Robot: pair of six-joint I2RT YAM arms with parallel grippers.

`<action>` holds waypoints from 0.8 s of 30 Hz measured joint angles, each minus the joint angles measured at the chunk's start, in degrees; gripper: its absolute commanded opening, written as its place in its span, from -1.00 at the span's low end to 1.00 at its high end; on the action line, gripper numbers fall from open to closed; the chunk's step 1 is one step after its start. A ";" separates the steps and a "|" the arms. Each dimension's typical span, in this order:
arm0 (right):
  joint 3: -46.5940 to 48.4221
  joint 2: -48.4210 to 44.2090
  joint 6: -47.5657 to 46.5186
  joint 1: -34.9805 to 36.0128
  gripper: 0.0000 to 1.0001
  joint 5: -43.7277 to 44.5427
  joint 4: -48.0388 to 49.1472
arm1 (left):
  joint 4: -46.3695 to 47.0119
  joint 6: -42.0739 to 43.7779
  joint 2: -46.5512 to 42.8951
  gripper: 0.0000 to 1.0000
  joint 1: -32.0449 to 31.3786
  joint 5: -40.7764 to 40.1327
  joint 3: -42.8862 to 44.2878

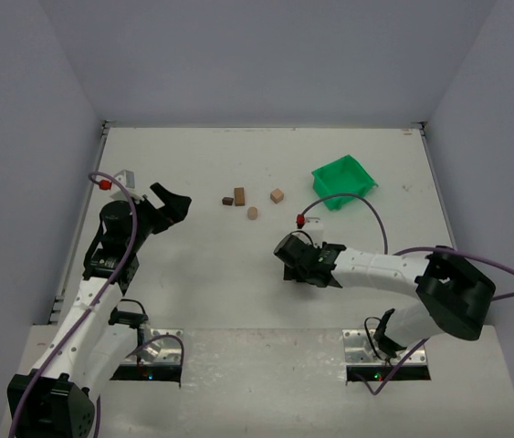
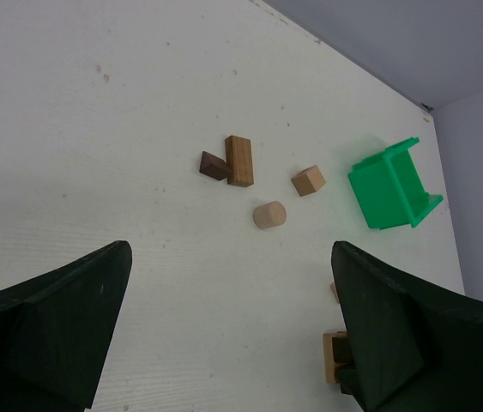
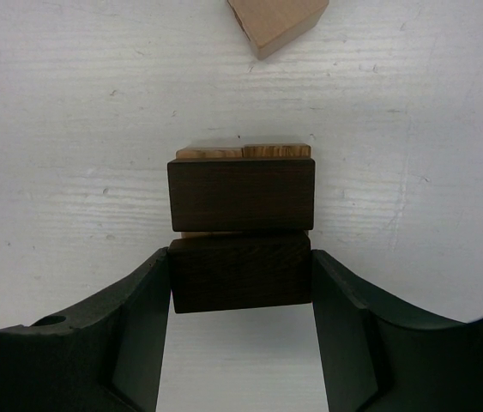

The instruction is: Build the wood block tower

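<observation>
In the right wrist view the wood block tower is a low stack: tan pieces [image 3: 241, 152] underneath and two dark brown rectangular blocks on top, side by side. My right gripper [image 3: 241, 257] is shut on the nearer dark block [image 3: 241, 279], with both fingers against its ends. The farther dark block [image 3: 241, 195] lies free. In the top view my right gripper [image 1: 293, 258] hides the stack. My left gripper [image 2: 231, 257] is open and empty, off to the left [image 1: 171, 204]. Loose blocks lie ahead of it: a tan cylinder [image 2: 268, 215], a tan cube [image 2: 308, 180], a brown rectangular block [image 2: 239, 160] and a dark piece [image 2: 214, 166].
A green plastic bin [image 1: 343, 181] lies at the back right, its open top facing up. A loose tan block [image 3: 275, 21] sits just beyond the stack. The loose blocks [image 1: 239, 196] lie mid-table, towards the back. Walls enclose the table.
</observation>
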 measured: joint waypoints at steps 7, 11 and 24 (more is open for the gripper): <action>0.70 0.55 2.16 0.43 0.04 1.66 -1.56 | 0.00 0.00 0.00 1.00 0.00 0.00 0.00; 0.77 1.22 3.21 0.94 0.05 2.21 -2.12 | 0.00 0.00 0.00 1.00 0.00 0.05 0.00; 1.15 1.97 4.20 1.35 0.09 2.67 -2.32 | 0.00 0.01 -0.17 1.00 0.00 0.34 0.00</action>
